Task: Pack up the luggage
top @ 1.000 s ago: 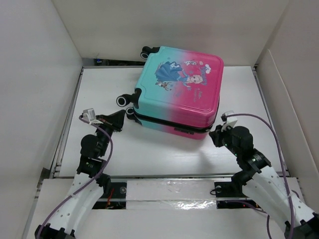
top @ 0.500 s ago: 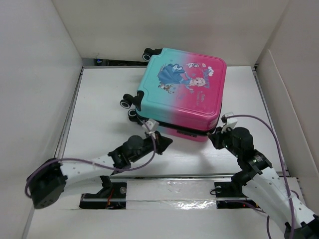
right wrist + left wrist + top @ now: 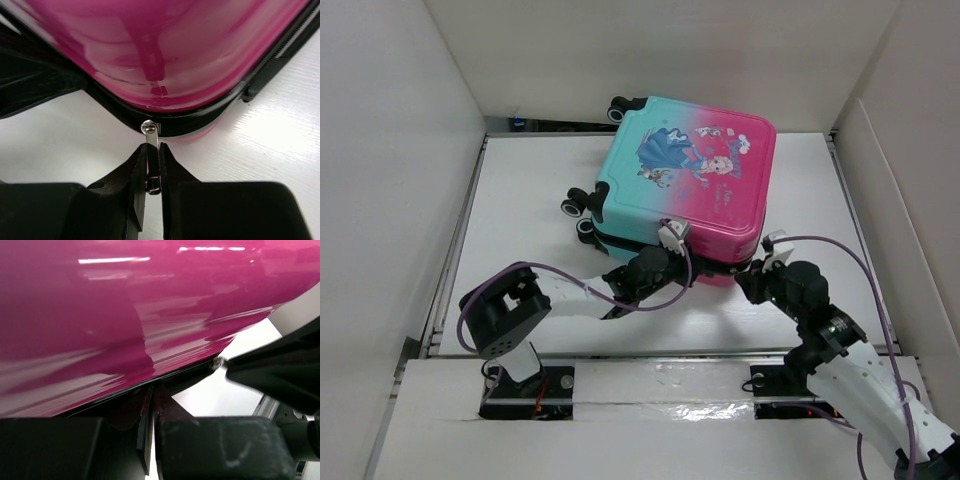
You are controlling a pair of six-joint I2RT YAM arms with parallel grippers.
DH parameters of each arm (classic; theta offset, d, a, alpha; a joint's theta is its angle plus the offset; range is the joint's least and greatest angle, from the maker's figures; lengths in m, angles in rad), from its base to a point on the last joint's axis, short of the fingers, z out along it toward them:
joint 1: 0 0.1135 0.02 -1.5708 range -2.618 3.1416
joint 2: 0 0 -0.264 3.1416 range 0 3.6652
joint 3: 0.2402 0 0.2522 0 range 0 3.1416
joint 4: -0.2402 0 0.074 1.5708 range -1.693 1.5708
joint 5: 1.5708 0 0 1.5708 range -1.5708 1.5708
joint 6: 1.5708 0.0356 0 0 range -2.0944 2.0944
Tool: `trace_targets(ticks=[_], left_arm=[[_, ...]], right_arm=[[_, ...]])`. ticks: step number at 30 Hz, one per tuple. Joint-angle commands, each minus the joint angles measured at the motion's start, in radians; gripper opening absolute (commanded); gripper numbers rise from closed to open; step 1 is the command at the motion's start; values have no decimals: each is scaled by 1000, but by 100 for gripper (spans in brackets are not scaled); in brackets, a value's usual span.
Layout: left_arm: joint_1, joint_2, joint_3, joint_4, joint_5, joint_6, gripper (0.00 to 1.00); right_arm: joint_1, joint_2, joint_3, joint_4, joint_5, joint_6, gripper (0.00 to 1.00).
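Note:
The luggage (image 3: 690, 180) lies flat and closed on the white table, teal on the left, pink on the right, wheels at its left side. Its pink shell fills the left wrist view (image 3: 125, 305) and the right wrist view (image 3: 175, 50). My left gripper (image 3: 686, 274) is shut with nothing visible between its jaws, and its tips (image 3: 154, 390) touch the black zipper seam at the near edge. My right gripper (image 3: 748, 279) is at the near right corner. It is shut (image 3: 154, 150) on the metal zipper pull (image 3: 152, 135), which hangs from the slider on the black zipper band.
White walls stand at the left, back and right of the table (image 3: 530, 190). The left arm (image 3: 570, 295) stretches across the near table in front of the suitcase. A metal rail (image 3: 660, 370) runs along the near edge between the arm bases.
My left arm has swung from the table's left side across to the suitcase's near edge. The suitcase has shifted slightly nearer and right. My right gripper has stayed at the near right corner.

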Motion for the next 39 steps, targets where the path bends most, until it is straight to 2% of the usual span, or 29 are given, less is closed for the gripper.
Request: trace_targets(ticks=[1,8,11,15,17,18,20,21,22,23,25,28,30,33,35,39], left_arm=[[-3,46,85,73,-20,21,0],[-3,132,176,67,6,13,0],[-3,152,199,77,23,-5,0],[-3,120,179,76,17,-14,0],[-3,80,134,57,2,-19,0],[-3,23,115,41,-3,-24,0],[11,-53,46,-18,-12,-28,18],[20,-145,18,-44,-20,-43,28],[34,-195,-31,-102,-23,-53,42],[49,-241,-54,-128,-21,-63,47],[117,-374,-89,-251,-32,-120,60],[241,-517,-81,-393,-21,-184,66],[299,-558,-70,-446,-55,-206,68],[451,-641,-71,-487,-81,-252,69],[580,-669,-62,-519,-109,-257,73],[799,-640,-34,-549,-52,-270,77]], right_arm=[[74,9,12,130,-127,3,0],[275,-16,56,124,-6,50,0],[336,47,29,234,-16,94,0],[402,261,-11,568,3,159,0],[415,343,-4,618,93,168,0],[415,346,4,589,127,168,0],[415,308,6,526,236,148,0],[415,238,-2,476,262,141,0],[399,198,-13,451,278,130,0],[386,163,-20,420,276,121,0],[337,81,-26,357,237,110,0],[303,50,-51,348,163,102,0],[303,61,-59,363,145,101,0],[293,96,-56,365,103,93,0],[293,108,-46,356,100,90,0],[293,90,-48,346,118,64,0]])
